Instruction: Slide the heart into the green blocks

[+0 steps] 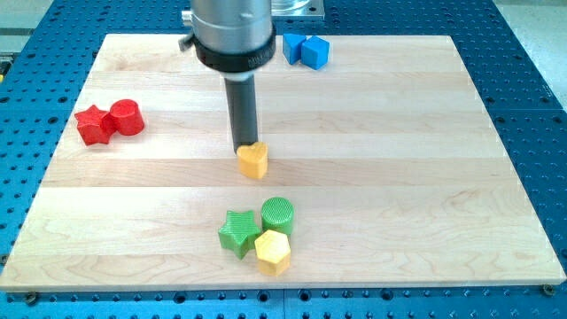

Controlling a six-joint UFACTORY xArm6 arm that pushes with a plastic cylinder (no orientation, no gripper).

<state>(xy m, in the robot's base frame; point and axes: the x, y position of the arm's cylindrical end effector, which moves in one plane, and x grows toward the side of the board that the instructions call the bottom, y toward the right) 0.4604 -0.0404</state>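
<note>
A yellow-orange heart (pixel 253 160) lies near the middle of the wooden board (pixel 399 177). My tip (pixel 244 147) stands right at the heart's upper left edge, touching or nearly touching it. Below the heart, towards the view's bottom, a green cylinder (pixel 277 213) and a green star (pixel 237 232) sit close together. A yellow hexagon (pixel 273 252) rests against both green blocks on their lower side.
A red star (pixel 92 124) and a red cylinder (pixel 127 117) sit together at the view's left. Two blue blocks (pixel 305 49) sit at the board's top edge. The arm's grey body (pixel 229 31) hangs over the top middle.
</note>
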